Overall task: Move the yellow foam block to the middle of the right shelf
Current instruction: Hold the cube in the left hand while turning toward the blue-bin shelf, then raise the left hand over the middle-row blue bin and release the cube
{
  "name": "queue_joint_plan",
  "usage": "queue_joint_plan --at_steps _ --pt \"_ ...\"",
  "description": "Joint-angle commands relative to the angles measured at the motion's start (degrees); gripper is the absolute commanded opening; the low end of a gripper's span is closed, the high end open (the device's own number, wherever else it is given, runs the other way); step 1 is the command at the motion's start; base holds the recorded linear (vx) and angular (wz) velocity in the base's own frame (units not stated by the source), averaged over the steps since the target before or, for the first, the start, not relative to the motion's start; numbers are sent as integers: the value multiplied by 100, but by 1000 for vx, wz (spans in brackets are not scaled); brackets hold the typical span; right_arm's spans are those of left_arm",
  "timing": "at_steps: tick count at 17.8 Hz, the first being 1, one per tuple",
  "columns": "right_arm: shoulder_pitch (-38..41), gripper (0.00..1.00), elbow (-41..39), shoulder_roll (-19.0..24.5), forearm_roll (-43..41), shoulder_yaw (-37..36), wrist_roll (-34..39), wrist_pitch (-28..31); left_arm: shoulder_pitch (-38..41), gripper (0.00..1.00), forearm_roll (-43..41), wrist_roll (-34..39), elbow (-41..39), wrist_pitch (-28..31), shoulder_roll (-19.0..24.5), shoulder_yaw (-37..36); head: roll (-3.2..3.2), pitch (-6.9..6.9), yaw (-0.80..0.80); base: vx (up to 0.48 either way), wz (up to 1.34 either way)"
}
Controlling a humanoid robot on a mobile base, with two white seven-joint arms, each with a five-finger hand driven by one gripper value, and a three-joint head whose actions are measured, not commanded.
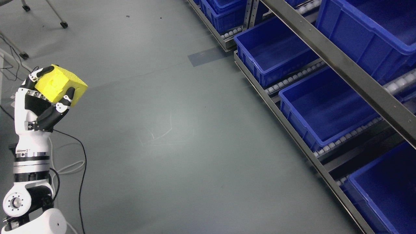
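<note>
gripping the yellow foam block (pixel 60 85) in my left hand (pixel 39 104), fingers (pixel 66 99) curled around its sides, i hold it high over the floor (pixel 169 130), well apart from the right shelf (pixel 351 76), ready for carrying.

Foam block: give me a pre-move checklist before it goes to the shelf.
1. Grip: left hand has fingers wrapped on the block - ok.
2. Block off the floor, held up at the picture's left - ok.
3. Path: bare floor between the block and the shelf, nothing in the way - ok.
4. Target: the bins in view look empty, but which level is the middle one - cannot tell.
5. Cable loops beside the left arm; snag risk - cannot tell.
6. Right hand - not in view, cannot tell.
</note>
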Motion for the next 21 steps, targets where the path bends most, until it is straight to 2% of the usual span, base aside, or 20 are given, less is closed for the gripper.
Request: queue_joint_plan --at_steps 1,8,16,18,21 --pt "-16 100 -100 -100 0 0 4 6 -11 36 0 -19 0 -36 100 -10 0 0 0 514 -132" --pt "-16 100 -100 -100 0 0 4 6 -11 36 0 -19 -9 -36 100 -89 0 0 0 450 -442" --pt "-16 100 -100 -100 0 0 4 6 -81 36 0 -45 -113 -80 100 -150 0 0 0 250 -1118" --pt "-16 100 -100 -100 0 0 4 6 -317 36 -9 -45 -123 -106 100 -159 0 0 0 166 -968" --pt "-16 100 -100 -100 0 0 4 6 -1220 36 0 -45 -123 129 263 -159 0 0 0 122 -809"
